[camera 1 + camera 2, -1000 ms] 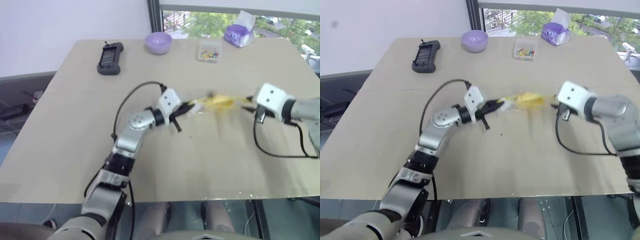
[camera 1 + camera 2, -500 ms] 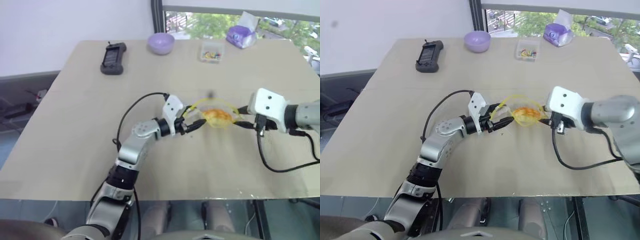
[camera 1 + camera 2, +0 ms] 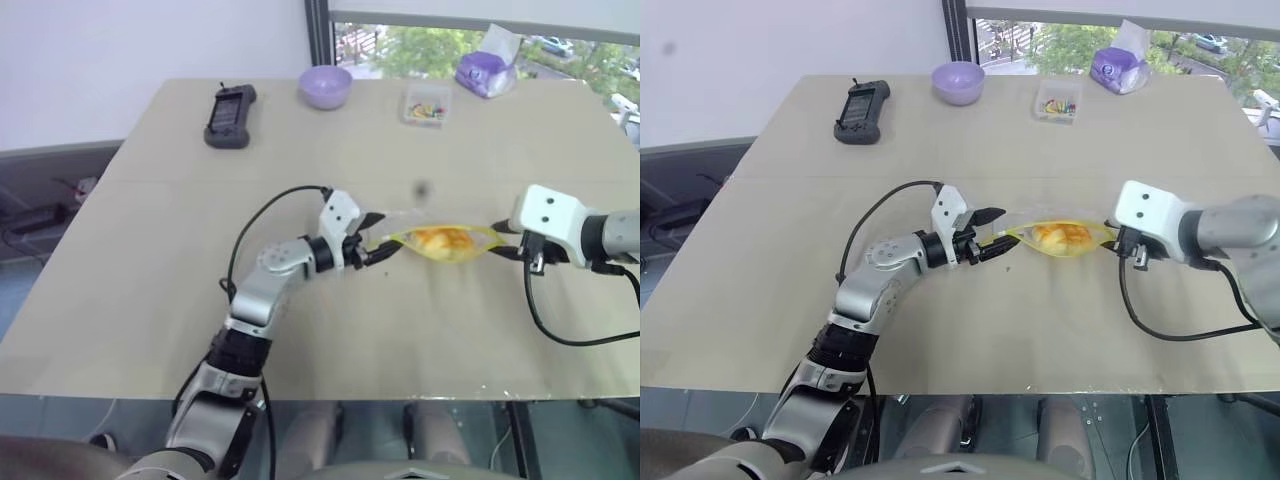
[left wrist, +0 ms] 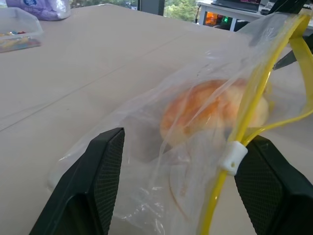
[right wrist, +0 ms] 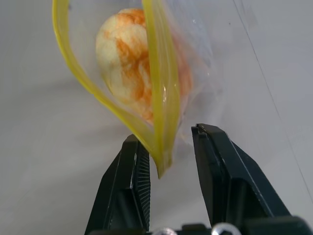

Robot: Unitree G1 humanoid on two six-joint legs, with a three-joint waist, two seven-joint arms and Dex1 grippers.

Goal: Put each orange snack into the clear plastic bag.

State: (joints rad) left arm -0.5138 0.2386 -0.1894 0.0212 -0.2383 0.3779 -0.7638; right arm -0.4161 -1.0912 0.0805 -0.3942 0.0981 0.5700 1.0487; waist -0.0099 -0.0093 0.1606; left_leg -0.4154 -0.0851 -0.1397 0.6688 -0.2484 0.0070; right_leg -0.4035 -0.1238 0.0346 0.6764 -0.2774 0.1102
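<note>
the orange snack (image 3: 1061, 236) is sitting inside the clear plastic bag (image 3: 1040, 232), which is being held up just over the counter (image 3: 970, 320). the left end effector (image 3: 996, 235) is spread wide around one end, and the right end effector (image 5: 168, 181) is part open with the yellow zip edge between its fingers.

Pale tan table (image 3: 150, 250) lies under the left claw (image 3: 378, 243) and the right claw (image 3: 503, 247).

- Black handheld device (image 3: 228, 117): flat on the table, well beyond the left claw and off to its left.
- Purple bowl (image 3: 325, 86): farther out than the device, upright.
- Small clear box (image 3: 424, 103) of colourful bits: well beyond both claws, between their lines.
- Purple tissue pack (image 3: 487, 70): at the far edge, well beyond the right claw.
</note>
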